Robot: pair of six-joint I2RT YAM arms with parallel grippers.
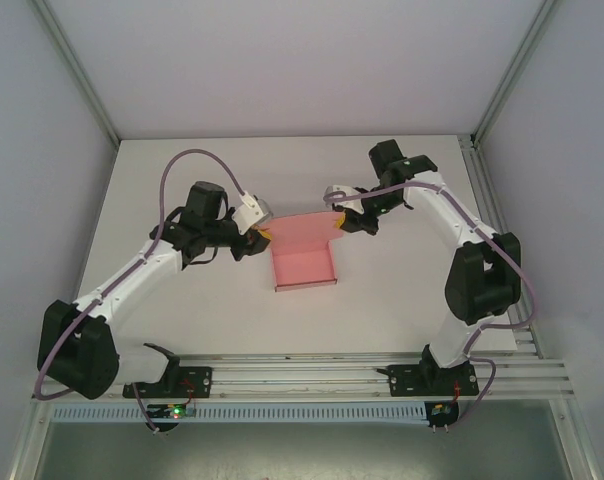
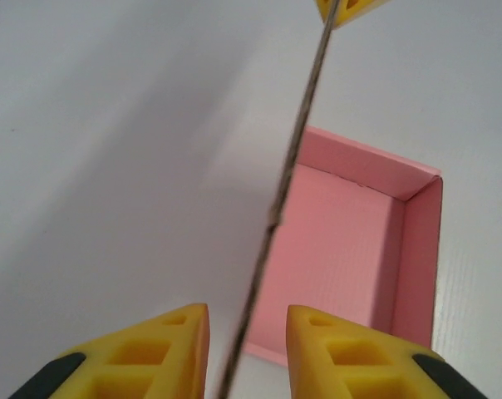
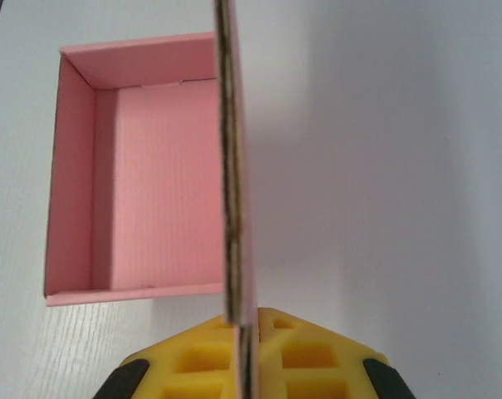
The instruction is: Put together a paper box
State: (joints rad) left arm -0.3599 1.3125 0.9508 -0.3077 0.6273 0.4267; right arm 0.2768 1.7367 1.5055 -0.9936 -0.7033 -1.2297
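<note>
The paper box (image 1: 304,262) is set near the middle of the table (image 1: 402,320), with its lid flap raised at 12 o'clock. The flap's 3 o'clock edge is pinched between the closed fingers of the right gripper (image 1: 340,222). The 9 o'clock edge is straddled by the left gripper (image 1: 260,238), whose fingers are parted, with a gap seen on either side.

Robotics lab cell: white table (image 1: 282,325), aluminium frame posts (image 1: 77,72), plain wall panels (image 1: 282,60), mounting rail (image 1: 312,378).
</note>
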